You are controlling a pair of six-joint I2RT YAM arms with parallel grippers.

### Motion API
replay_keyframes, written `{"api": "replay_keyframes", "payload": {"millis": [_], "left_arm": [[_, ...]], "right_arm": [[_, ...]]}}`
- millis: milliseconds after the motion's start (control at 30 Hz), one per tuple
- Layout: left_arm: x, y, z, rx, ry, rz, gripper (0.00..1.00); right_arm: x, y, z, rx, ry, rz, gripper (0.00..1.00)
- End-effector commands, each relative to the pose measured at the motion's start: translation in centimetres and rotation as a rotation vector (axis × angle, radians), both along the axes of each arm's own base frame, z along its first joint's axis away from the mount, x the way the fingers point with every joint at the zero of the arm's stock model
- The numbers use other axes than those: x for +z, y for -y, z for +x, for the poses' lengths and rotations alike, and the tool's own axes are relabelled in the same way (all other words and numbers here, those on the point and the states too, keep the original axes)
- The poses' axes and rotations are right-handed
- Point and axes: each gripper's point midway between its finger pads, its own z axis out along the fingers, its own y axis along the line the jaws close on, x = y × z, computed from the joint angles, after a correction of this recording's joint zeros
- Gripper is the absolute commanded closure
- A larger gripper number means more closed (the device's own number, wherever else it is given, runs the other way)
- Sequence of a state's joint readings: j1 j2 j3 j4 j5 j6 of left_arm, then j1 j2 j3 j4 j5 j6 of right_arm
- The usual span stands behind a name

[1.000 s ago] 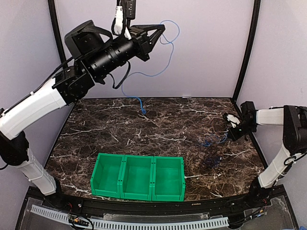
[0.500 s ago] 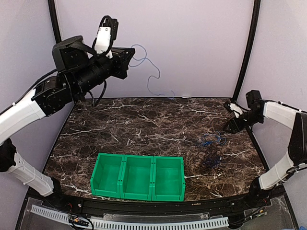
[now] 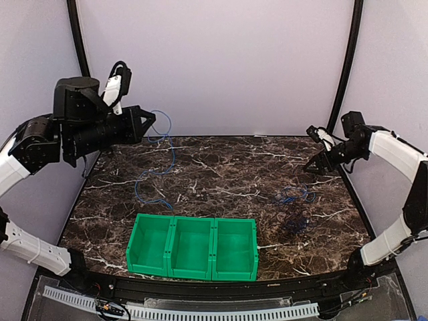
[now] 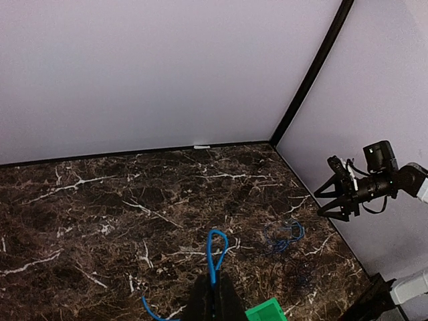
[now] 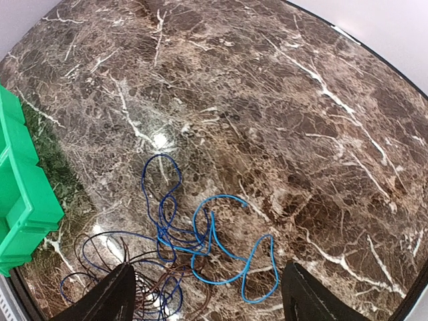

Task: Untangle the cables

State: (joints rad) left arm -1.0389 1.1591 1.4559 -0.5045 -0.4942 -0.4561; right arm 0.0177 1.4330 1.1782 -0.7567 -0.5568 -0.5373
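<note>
Dangling cable: a light blue cable (image 4: 214, 265) hangs from the left gripper (image 3: 150, 122), which is pinched shut on it. Its lower loops still hang in the air over the table (image 3: 234, 167) near the left edge, behind the green bin (image 3: 190, 269).
Change: a second ago this cable was held high by the back wall. The left arm has since swung down and left, so the cable is now well apart from the heap.
Remaining tangle (image 5: 175, 244): blue and dark wires bunched near the right edge.
Right gripper (image 3: 313, 164): fingers spread, empty, raised beyond the tangle.
Meaning: one cable looks freed, and laying it down seems next.
</note>
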Motion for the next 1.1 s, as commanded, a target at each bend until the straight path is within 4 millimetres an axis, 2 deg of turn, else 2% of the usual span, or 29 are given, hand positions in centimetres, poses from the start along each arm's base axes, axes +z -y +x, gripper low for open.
{"api": "replay_keyframes", "payload": {"millis": [0,67,200,333,433,500,567,633,667,700,800,867,1067], "left_arm": [[-5.1,-2.6,-2.7,0.027,-0.252,0.001,1.0],[-6.6,-3.4,-3.6,0.031,-0.31,-0.009,1.0],[-7.9,-4.3,-5.3,0.005,-0.374,-0.069,1.0],[-10.1,-4.5,-5.8,0.016,-0.43,-0.052,1.0],[-10.8,-4.9,-5.7,0.042,-0.441,-0.016,1.0],[-10.1,-5.0,-5.6,0.041,-0.427,-0.008,1.0],[-8.4,-5.3,-5.5,0.035,-0.399,-0.013,1.0],[-4.6,-5.9,-5.7,0.024,-0.344,-0.048,1.0],[-3.9,-6.0,-5.6,0.022,-0.333,-0.036,1.0],[-2.1,-6.5,-5.8,0.02,-0.321,-0.043,1.0],[-0.8,-6.9,-6.2,0.0,-0.322,-0.007,1.0],[-1.7,-6.8,-6.5,-0.005,-0.356,0.039,1.0],[-7.6,-5.3,-7.5,-0.068,-0.478,0.14,1.0]], "right_arm": [[0.7,-1.9,-0.3,0.04,0.03,0.045,0.24],[0.3,-2.1,-0.2,0.046,0.027,0.044,0.23],[-0.4,-2.4,-0.1,0.052,0.019,0.038,0.23],[-0.4,-2.6,-0.1,0.058,0.02,0.04,0.23],[-0.4,-2.7,-0.1,0.059,0.02,0.045,0.23],[-0.4,-2.9,-0.2,0.063,0.019,0.05,0.23],[-0.3,-3.0,-0.3,0.068,0.021,0.055,0.23],[-0.3,-3.1,-0.3,0.069,0.023,0.053,0.22],[-0.2,-3.1,-0.3,0.069,0.027,0.052,0.22],[-0.1,-3.1,-0.3,0.068,0.031,0.051,0.23],[0.0,-3.2,-0.2,0.072,0.038,0.052,0.22],[0.1,-3.3,-0.1,0.074,0.04,0.058,0.22],[-0.3,-4.0,0.2,0.079,0.021,0.082,0.23]]}}
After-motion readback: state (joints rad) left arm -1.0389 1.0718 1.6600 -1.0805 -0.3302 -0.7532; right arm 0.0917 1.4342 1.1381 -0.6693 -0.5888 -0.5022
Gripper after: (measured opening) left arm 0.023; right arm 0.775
